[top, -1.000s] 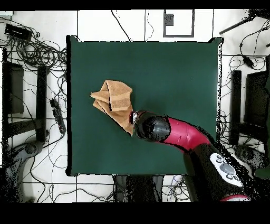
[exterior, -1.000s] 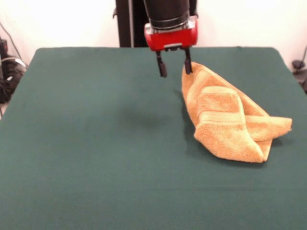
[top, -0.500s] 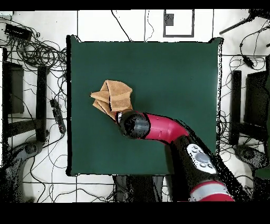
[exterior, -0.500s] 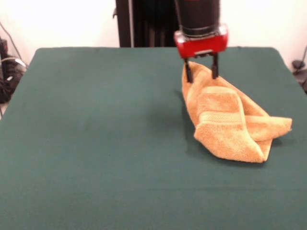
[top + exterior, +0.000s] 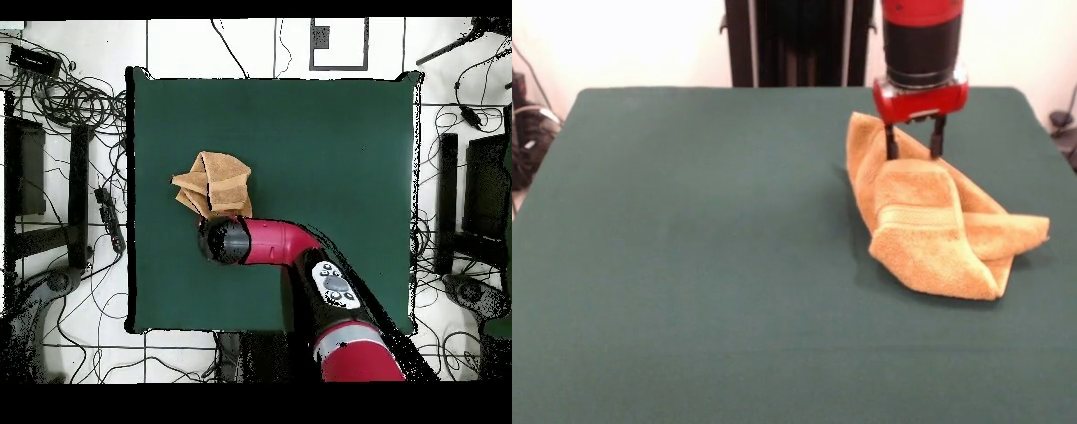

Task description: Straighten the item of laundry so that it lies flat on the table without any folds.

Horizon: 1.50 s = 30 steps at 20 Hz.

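Clearly the towel is far from flat: it sits bunched in a folded heap on the dark green tabletop, with several layers lapped over one another. In the front view it lies toward 3 o'clock of the tabletop's middle, well inside the edges. A woven band stripe runs across the top flap, and a thick rolled corner points toward 4 o'clock, ending in a blunt tip near the right side. A taller ridge of cloth rises at the heap's 11 o'clock end.

Directly above that upper part hangs the gripper, its red body under a black sleeve and its two dark fingers pointing straight down. They stand spread apart, with tan cloth showing in the gap between them; the tips reach down to the towel's upper fold and seem to touch it, but nothing is pinched between them.

From overhead, the towel lies toward 9 o'clock of the tabletop, close to that side's edge yet fully on the surface. The red arm stretches in from 5 o'clock, and its black end covers the heap's 6 o'clock edge, hiding the fingers there.
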Motion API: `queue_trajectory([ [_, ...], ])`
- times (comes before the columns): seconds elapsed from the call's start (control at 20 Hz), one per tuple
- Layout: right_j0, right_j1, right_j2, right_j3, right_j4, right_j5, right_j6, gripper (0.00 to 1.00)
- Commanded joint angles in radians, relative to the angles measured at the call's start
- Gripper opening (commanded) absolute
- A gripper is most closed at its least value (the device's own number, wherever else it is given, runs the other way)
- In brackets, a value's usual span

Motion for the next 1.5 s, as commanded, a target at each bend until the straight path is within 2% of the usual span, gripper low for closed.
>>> queue_trajectory([
  [0.05, -0.133, 0.029, -0.039, -0.012, -0.108, -0.053, 0.021, 1.0],
  [0.35, -0.277, -0.017, 0.001, 0.015, -0.253, -0.022, -0.066, 1.0],
  [0.85, -0.441, -0.085, 0.072, -0.021, -0.462, 0.049, -0.15, 1.0],
  [1.2, -0.58, -0.027, 0.146, -0.1, -0.595, 0.06, -0.241, 1.0],
  [1.35, -0.586, -0.011, 0.121, -0.155, -0.676, 0.046, -0.232, 1.0],
  [1.5, -0.632, 0.014, 0.145, -0.201, -0.737, 0.042, -0.26, 1.0],
])
